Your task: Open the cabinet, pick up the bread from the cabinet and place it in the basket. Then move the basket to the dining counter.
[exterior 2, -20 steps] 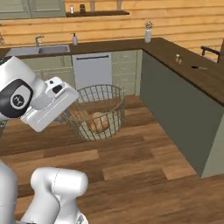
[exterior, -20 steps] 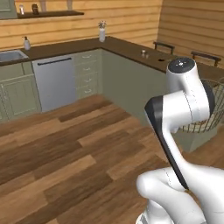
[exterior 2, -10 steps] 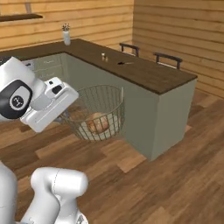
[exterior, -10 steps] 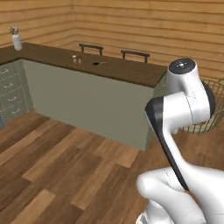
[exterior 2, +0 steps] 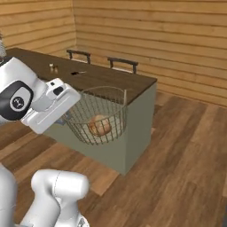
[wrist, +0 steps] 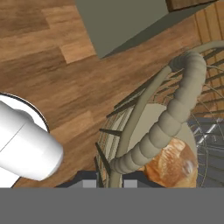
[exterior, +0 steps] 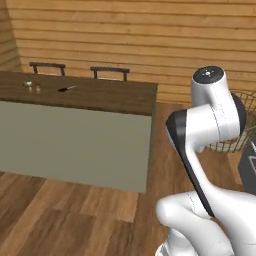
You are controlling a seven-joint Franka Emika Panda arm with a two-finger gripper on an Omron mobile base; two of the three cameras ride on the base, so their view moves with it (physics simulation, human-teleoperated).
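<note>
bread [exterior 2: 99,126] in basket [exterior 2: 116,98], basket before dining counter [exterior 2: 133,84], chairs [exterior 2: 122,64] behind counter

Arm hides only the basket's left edge — small counter items [exterior: 33,85] unidentifiable.

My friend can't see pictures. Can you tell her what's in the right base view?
A white robot arm holds a round wire basket up in the air, with a tan-brown bread roll lying in its bottom. Just behind the basket is the end of the dining counter, with a dark wood top and a plain grey-green front. Two chairs stand behind it, against a wooden plank wall.
</note>
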